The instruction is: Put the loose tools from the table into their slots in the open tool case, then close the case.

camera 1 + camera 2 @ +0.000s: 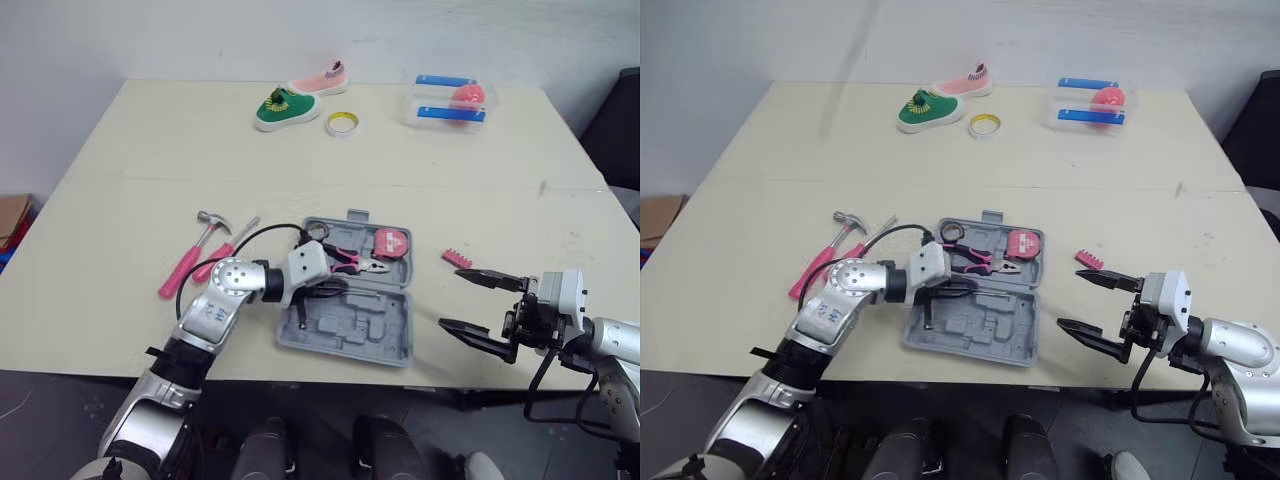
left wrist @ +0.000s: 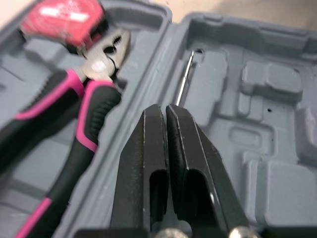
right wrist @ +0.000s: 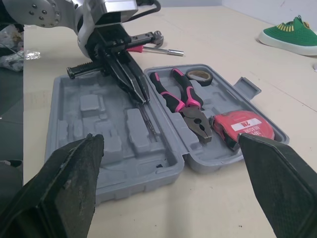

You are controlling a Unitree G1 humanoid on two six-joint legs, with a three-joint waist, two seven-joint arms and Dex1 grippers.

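Closest to me, my right gripper [image 1: 450, 297] hangs over the front edge of the table [image 1: 120, 200], to the right of the case and apart from it, with its two fingers spread wide and nothing between them.

Just beyond, the grey tool case [image 1: 345, 335] lies open and flat near the front middle of the table. My left gripper [image 2: 165, 106] reaches in over its near half, above the bare moulded recesses, fingers pressed together. A thin metal shaft [image 2: 184, 82] runs out from under their tips along the ridge between the two halves. I cannot tell whether the fingers actually pinch it.

In the far half sit the pink-and-black pliers [image 1: 350, 262], the red tape measure [image 1: 391, 242] at their nose, and a dark roll of tape [image 1: 315, 232] by their handles.

Loose tools lie on both sides of the case. A pink bit strip [image 1: 457, 259] lies just right of the case. On its left are a pink-handled hammer [image 1: 190, 255] and a pink-handled driver [image 1: 225, 255], side by side.

Far back are a green shoe [image 1: 285, 108], a pink shoe [image 1: 322, 80], a yellow tape roll [image 1: 342, 123] and a clear box [image 1: 452, 100].
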